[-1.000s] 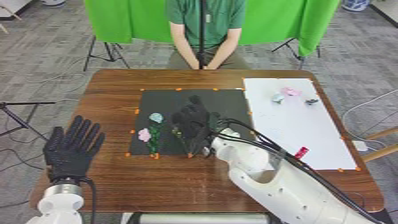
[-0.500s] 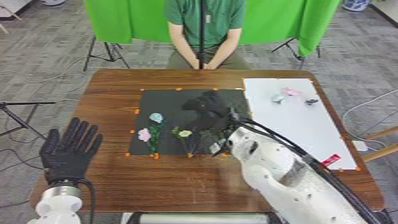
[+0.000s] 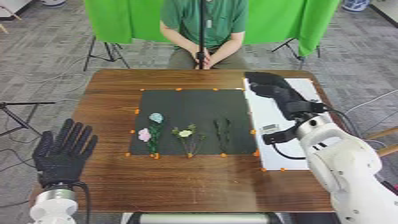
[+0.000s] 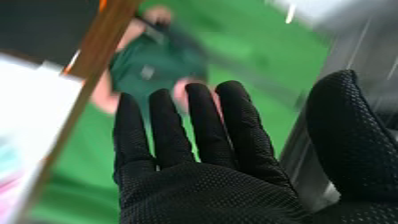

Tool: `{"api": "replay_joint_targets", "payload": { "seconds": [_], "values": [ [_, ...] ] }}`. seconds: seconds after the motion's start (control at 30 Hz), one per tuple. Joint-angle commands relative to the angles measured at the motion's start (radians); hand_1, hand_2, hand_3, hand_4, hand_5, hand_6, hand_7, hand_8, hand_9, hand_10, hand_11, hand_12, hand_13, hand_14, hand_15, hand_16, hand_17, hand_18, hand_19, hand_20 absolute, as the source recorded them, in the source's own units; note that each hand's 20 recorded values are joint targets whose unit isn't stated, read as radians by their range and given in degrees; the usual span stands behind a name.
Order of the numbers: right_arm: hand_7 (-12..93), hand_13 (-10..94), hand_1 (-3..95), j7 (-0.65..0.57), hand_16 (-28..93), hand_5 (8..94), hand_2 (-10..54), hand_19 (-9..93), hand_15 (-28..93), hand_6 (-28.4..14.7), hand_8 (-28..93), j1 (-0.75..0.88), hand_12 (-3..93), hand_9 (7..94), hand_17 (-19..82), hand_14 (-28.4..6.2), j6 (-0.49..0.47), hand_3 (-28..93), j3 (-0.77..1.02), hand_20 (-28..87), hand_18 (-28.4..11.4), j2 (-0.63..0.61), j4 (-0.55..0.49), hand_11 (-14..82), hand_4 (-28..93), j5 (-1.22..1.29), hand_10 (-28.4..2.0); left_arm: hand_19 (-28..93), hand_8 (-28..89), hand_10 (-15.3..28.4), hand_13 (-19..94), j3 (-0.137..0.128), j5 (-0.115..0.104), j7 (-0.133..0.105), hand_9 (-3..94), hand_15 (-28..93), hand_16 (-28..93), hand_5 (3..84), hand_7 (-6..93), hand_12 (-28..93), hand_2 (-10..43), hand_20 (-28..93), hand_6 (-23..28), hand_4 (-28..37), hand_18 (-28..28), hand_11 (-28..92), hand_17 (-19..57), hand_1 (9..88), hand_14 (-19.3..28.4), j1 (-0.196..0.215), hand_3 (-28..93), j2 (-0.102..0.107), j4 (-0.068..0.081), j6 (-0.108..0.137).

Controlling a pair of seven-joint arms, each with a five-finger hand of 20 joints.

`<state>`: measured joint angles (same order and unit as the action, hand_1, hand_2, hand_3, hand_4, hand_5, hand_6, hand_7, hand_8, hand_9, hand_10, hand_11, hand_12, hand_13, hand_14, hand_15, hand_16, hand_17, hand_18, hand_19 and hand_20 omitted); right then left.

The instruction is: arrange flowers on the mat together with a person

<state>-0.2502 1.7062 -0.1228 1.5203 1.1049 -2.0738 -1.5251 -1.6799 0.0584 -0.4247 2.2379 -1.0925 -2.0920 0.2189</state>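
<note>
My right hand (image 3: 274,89) is over the far part of the white sheet (image 3: 267,112), nothing in its grasp. In the right wrist view, the right hand (image 4: 200,185) has straight fingers and its thumb spread. On the black mat (image 3: 182,102), a pink flower (image 3: 144,134) and a pale blue flower (image 3: 156,117) lie at the left with green stems. A cream flower (image 3: 185,133) lies in the near middle, and dark green sprigs (image 3: 222,136) lie right of it. My left hand (image 3: 59,157) is open, left of the mat. Blurred pink (image 4: 9,187) shows beside the white sheet in the right wrist view.
The brown wooden table (image 3: 178,182) extends around the mat and sheet. Orange tape pieces (image 3: 179,89) mark the mat's edges. The right forearm (image 3: 333,147) crosses the sheet's right side and hides part of it.
The right hand has moved from over the mat to the far part of the white sheet, uncovering the dark green sprigs. It now covers the small flowers seen on the sheet.
</note>
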Motion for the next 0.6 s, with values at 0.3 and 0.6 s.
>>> {"api": "replay_joint_targets", "payload": {
  "seconds": [0.3,0.6],
  "values": [
    [12,29,23.0,-0.002,13,39.4,9.3,32,7,-3.6,-10,0.282,10.3,38.6,7,-14.5,0.082,77,0.232,7,-17.9,-0.055,-0.058,5.3,-26,0.578,-13.1,38,-12,12.4,28,-0.004,-0.042,-0.042,36.6,25,-7,42.7,16.1,5,11.3,11,7.7,-28.3,15.8,19,-7.6,26.0,14.2,0.042,76,-0.004,-0.026,0.044],
    [12,30,23.1,0.000,13,40.4,9.6,32,8,-3.6,-10,0.322,10.3,39.5,8,-14.4,0.086,78,0.266,8,-17.9,-0.051,-0.076,5.3,-27,0.622,-13.0,39,-12,12.4,28,-0.013,-0.066,-0.048,37.0,26,-7,42.7,16.7,5,11.8,11,7.6,-28.3,15.8,19,-7.5,26.4,14.3,0.052,76,-0.012,-0.046,0.113]
  ]
}}
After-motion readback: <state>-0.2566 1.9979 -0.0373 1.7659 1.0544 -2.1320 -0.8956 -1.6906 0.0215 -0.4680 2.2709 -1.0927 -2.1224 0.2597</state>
